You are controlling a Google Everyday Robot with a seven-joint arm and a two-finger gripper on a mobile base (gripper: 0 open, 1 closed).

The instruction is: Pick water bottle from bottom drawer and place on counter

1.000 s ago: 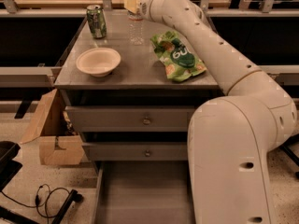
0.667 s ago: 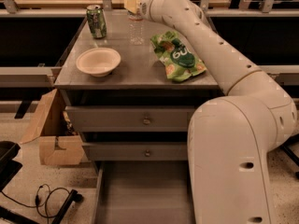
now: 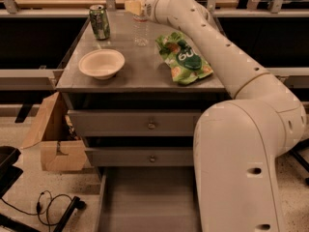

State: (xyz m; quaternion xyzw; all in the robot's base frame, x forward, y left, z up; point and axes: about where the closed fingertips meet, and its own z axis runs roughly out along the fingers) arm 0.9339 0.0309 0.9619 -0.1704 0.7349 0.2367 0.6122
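The water bottle (image 3: 141, 21), clear with a white cap, stands upright on the grey counter (image 3: 140, 74) near its back edge. My gripper (image 3: 134, 7) is at the far end of the arm, at the bottle's upper part, its open fingers around it. The arm reaches in from the lower right, over the counter. The bottom drawer (image 3: 145, 202) is pulled open below, and the part of its grey floor that shows is bare.
A green soda can (image 3: 99, 22) stands at the counter's back left. A white bowl (image 3: 101, 63) sits left of centre and a green chip bag (image 3: 183, 57) on the right. A cardboard box (image 3: 53, 137) and cables (image 3: 50, 207) lie on the floor to the left.
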